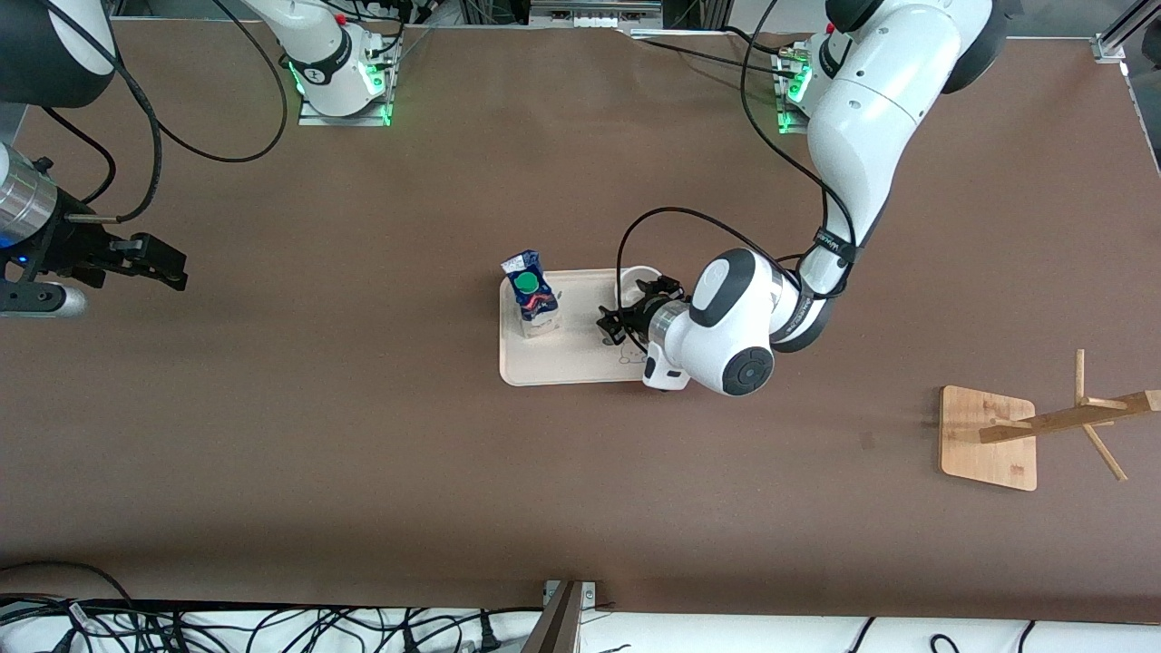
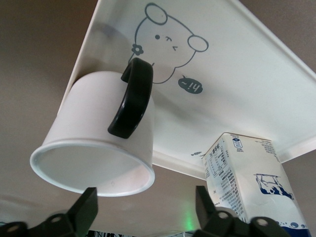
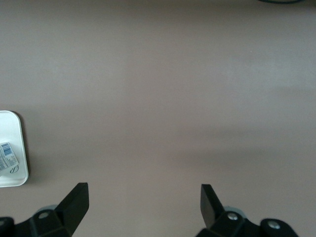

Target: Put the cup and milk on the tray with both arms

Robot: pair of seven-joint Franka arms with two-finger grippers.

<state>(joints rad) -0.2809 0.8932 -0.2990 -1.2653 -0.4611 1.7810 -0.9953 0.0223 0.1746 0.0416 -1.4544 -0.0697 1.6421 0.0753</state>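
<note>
The left gripper (image 2: 143, 210), jaws apart beside the cup (image 2: 94, 143) at the tray's (image 1: 562, 367) left-arm end, could snag the handle (image 2: 131, 98) withdrawing and tip it toward the milk (image 1: 533, 304); the right gripper (image 1: 150, 263) waits, jaws apart.

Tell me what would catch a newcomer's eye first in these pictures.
Probably the cream tray mid-table, with the blue-and-white milk carton and the white mug standing on it, the mug toward the left arm's end. The left gripper hangs open beside the mug, fingers apart. The right gripper waits open over bare table at the right arm's end, and a wooden rack stands at the left arm's end.
</note>
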